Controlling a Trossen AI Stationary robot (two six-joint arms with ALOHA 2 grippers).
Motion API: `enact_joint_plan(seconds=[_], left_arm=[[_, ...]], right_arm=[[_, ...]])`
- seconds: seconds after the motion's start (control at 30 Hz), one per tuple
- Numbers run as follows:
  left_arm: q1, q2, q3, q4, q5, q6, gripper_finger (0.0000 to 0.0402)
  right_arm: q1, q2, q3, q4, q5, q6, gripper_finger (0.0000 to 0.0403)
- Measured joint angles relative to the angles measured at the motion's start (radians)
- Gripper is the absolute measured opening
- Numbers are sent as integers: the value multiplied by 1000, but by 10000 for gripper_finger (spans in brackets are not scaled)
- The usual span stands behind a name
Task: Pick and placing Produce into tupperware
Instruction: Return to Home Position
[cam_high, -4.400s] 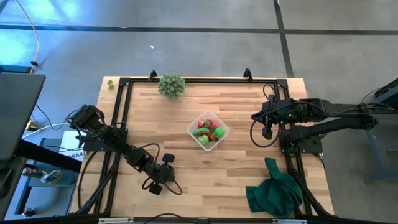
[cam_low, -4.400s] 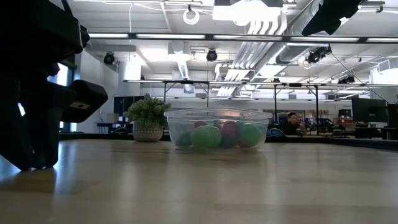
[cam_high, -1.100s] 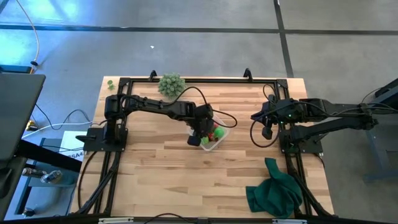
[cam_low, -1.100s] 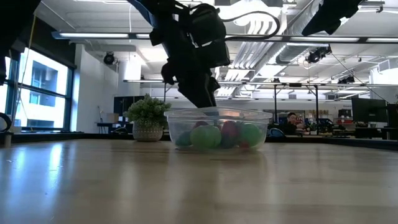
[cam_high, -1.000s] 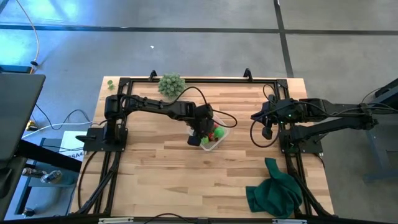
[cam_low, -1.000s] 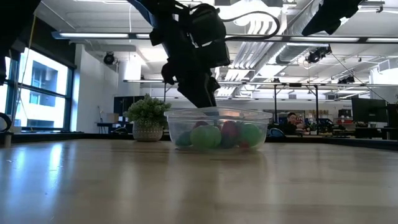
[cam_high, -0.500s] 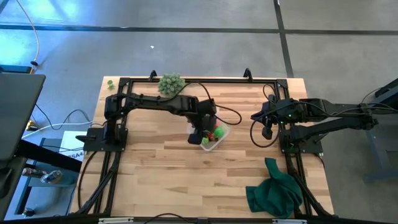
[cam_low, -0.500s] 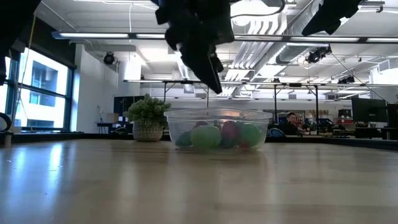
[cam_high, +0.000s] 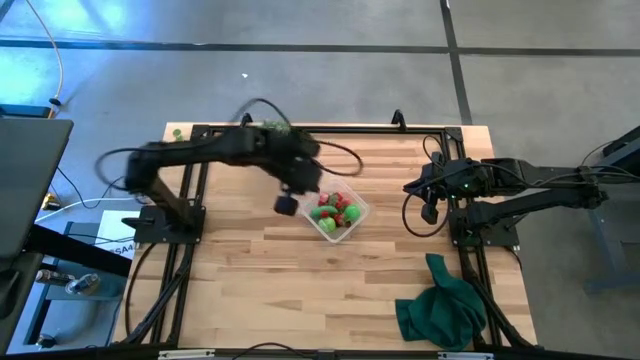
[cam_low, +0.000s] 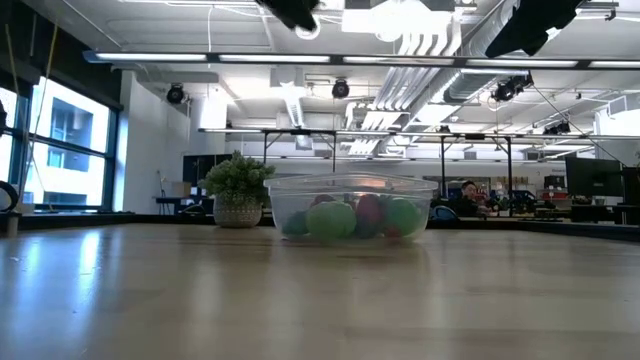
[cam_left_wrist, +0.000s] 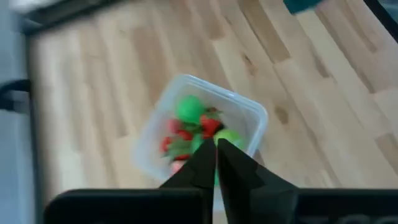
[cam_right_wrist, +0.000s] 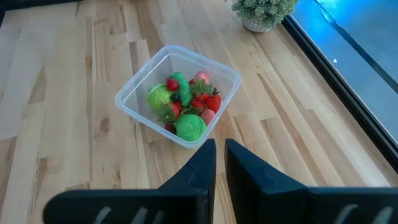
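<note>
The left claw (cam_left_wrist: 216, 147) has its two fingers (cam_left_wrist: 200, 167) pressed together with nothing between them; it hangs above the bench (cam_high: 250, 290), just beside the tupperware (cam_high: 356, 223) on the side towards the left arm's base, and touches neither; its wrist view looks down past the fingertips onto the open container; the left arm (cam_high: 215, 150) runs from its base at the bench's left edge across the far part of the bench, passing over the pale green bushy plant (cam_low: 238, 185) that stands near the far edge; in the low view only a dark bit of this arm shows at the very top.

The tupperware stands upright near the middle of the bench, turned so that a corner points at each arm; the produce (cam_right_wrist: 186, 106) lies heaped inside it: a bright green round piece (cam_right_wrist: 189, 125) by the wall nearest the right arm, a paler green one (cam_right_wrist: 158, 97) beside it, and red strawberries (cam_right_wrist: 212, 102) among them.

The right claw (cam_right_wrist: 220, 144) waits at the bench's right edge, well apart from the container and pointed towards it, its fingers close together and holding nothing; a dark green cloth (cam_high: 440, 305) lies bunched at the near right corner.
</note>
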Motion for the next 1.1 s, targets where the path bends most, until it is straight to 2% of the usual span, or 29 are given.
enact_joint_plan(seconds=[0.07,0.27,0.43,0.53,0.7,0.9,1.1], left_arm=[[0,-62,0,-5,-32,7,4],[1,-213,0,-13,-52,12,20],[0,-334,-35,-2,-67,12,7],[2,-450,-124,26,-80,-6,2],[2,-684,-343,114,-145,-83,7],[2,-973,-590,253,-149,-156,1],[2,-1224,-739,287,-187,-238,5]], right_arm=[[0,0,0,0,0,0,25],[0,0,0,0,0,0,25],[0,0,0,0,0,0,25],[0,0,0,0,0,0,25],[0,0,0,0,0,0,25],[0,0,0,0,0,0,25],[0,0,0,0,0,0,25]])
